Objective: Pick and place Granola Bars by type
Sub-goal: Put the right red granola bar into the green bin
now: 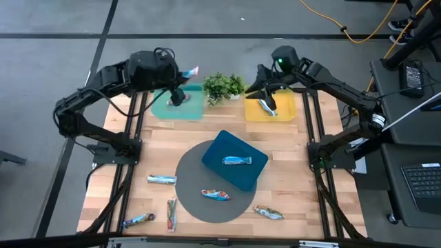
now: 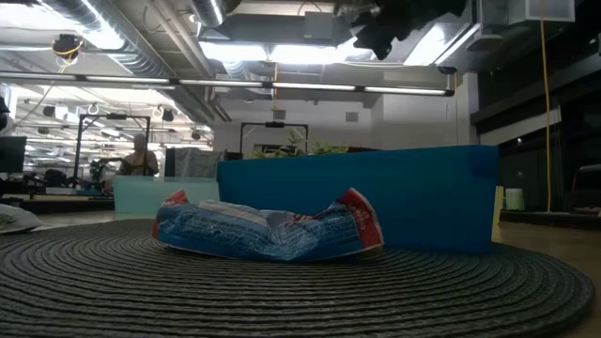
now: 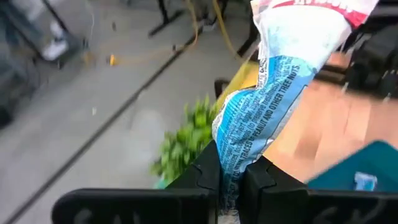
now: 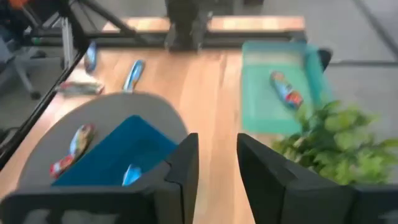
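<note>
Left gripper (image 3: 230, 177) pinched tight on a blue bar (image 3: 273, 93), up over the green tray (image 1: 180, 108) for dropping by type; right gripper (image 4: 217, 165) part open, empty, above the yellow tray (image 1: 289, 109).

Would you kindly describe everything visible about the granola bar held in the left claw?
The blue-and-white granola bar is a crinkled, shiny foil-wrapped bar with dark small print and a red band at its far end. The left claw is shut on one end of it, so the rest sticks out beyond the fingers. In the high view it is held above the table's far edge, beside the teal tray, touching nothing but the claw.
</note>
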Tool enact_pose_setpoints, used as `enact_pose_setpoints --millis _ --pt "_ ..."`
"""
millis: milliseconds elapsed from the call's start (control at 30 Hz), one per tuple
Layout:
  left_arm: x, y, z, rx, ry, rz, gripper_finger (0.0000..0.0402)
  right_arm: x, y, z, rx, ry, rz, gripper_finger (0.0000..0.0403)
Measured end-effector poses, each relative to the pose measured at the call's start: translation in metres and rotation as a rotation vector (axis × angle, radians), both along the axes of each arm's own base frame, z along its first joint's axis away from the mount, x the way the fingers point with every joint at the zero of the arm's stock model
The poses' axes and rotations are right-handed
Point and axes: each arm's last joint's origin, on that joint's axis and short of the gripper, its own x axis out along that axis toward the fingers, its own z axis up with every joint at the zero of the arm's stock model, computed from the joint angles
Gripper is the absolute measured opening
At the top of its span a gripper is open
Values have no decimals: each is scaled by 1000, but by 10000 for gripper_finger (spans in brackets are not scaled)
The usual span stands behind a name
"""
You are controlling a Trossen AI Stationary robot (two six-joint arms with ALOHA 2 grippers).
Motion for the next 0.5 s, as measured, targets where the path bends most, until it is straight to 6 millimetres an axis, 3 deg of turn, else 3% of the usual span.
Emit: enact_pose_setpoints --millis 233,500 --pt "-6 6 -21 -97 188 50 22 0 5 -3 14 32 16 98" --pt "-10 38 -58 -166 342 29 15 3 5 -1 1 10 19 93"
